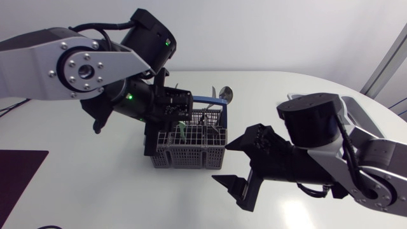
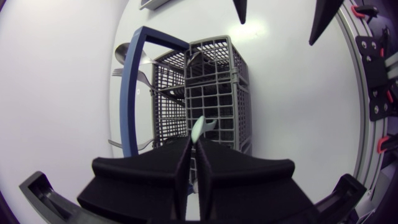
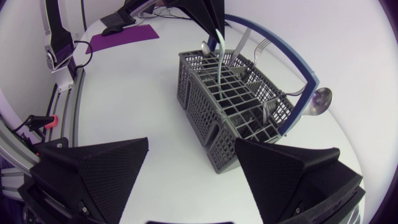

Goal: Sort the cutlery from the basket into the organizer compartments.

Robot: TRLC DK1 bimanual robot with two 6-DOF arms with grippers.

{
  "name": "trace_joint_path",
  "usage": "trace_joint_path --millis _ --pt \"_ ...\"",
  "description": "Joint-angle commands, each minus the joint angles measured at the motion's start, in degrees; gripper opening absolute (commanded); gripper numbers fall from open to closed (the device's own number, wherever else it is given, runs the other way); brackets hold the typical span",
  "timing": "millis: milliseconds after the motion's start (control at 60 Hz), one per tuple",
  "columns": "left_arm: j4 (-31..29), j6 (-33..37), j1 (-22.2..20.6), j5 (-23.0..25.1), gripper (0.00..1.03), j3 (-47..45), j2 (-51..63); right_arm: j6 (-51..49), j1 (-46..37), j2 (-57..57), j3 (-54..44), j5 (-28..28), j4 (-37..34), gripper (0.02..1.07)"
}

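Observation:
A grey wire cutlery basket [image 1: 191, 151] with a blue handle [image 1: 213, 102] stands mid-table. It holds several pieces of cutlery, among them a spoon [image 3: 320, 101] and a fork [image 3: 261, 47] leaning out at the far side. My left gripper [image 2: 194, 142] hangs right above the basket, shut on a pale green utensil handle [image 2: 198, 129]. The utensil [image 3: 219, 57] stands upright with its lower end still down in a compartment. My right gripper [image 1: 240, 164] stays beside the basket, low over the table, open with nothing between its fingers [image 3: 93, 174].
A dark purple mat [image 1: 19, 173] lies at the table's left front edge. Bare white table [image 1: 95, 191] surrounds the basket. A pale organizer shows partly behind my right gripper.

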Motion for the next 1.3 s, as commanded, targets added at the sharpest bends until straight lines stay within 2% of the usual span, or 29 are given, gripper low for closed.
trace_joint_path --millis 0,167,300,383,550,850,1083,1283 --pt "-1.40 -6.27 -0.24 -1.55 0.05 2.14 0.70 0.94 0.57 0.57 0.89 0.48 0.46 1.02" --pt "-5.01 -17.60 -0.59 -3.04 0.07 5.48 1.31 0.94 0.66 0.57 0.80 0.74 0.46 1.02" --pt "-11.60 -27.10 -0.42 -3.04 0.07 11.02 2.89 0.94 0.84 0.57 0.89 0.83 0.55 1.02" --pt "-15.20 -30.61 -0.51 -2.60 0.08 13.83 3.77 0.94 1.19 0.57 0.98 1.18 0.55 1.02" --pt "-21.27 -32.28 2.04 0.47 0.08 19.89 5.53 0.94 1.72 0.48 0.89 1.62 0.46 1.02" --pt "-26.89 -34.30 5.29 7.94 0.08 26.22 8.52 0.85 1.89 0.65 0.71 1.97 0.73 1.02" --pt "-26.63 -36.06 5.29 7.94 0.08 26.05 9.75 0.76 1.98 0.65 0.54 2.06 0.73 1.02" --pt "-26.36 -44.94 5.12 7.50 0.09 25.87 9.49 0.59 1.98 1.09 0.63 2.06 1.08 1.02"
